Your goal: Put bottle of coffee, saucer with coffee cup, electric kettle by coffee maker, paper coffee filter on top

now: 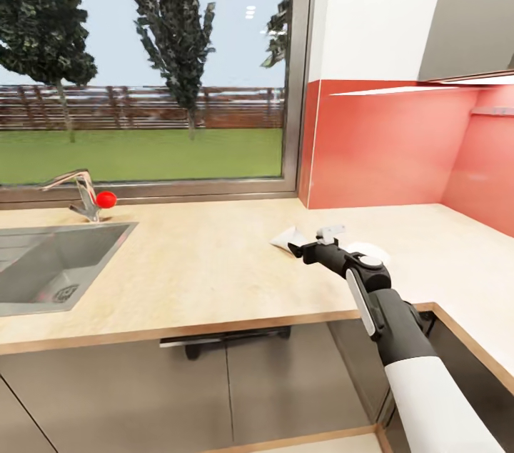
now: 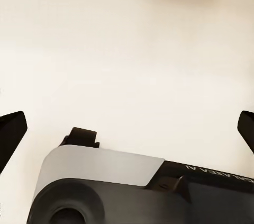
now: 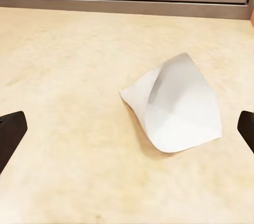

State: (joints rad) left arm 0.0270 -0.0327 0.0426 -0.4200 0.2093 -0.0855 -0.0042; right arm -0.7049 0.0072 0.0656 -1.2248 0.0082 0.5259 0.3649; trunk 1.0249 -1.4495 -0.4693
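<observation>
One paper coffee filter [image 3: 177,105] lies on pale countertop [image 1: 200,267].

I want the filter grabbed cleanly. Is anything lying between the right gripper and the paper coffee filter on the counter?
Nothing visible does. The right gripper is open just short of the paper coffee filter, with only bare countertop between them.

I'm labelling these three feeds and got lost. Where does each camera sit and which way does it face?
Head view: on the head, looking down over the countertop, the sink and the window; right arm showing.
Left wrist view: on the left arm, facing a pale surface; dark fingers and part of the robot's body showing.
Right wrist view: on the right arm, facing the countertop; fingers spread.
Shared: paper coffee filter, head and right wrist.
</observation>
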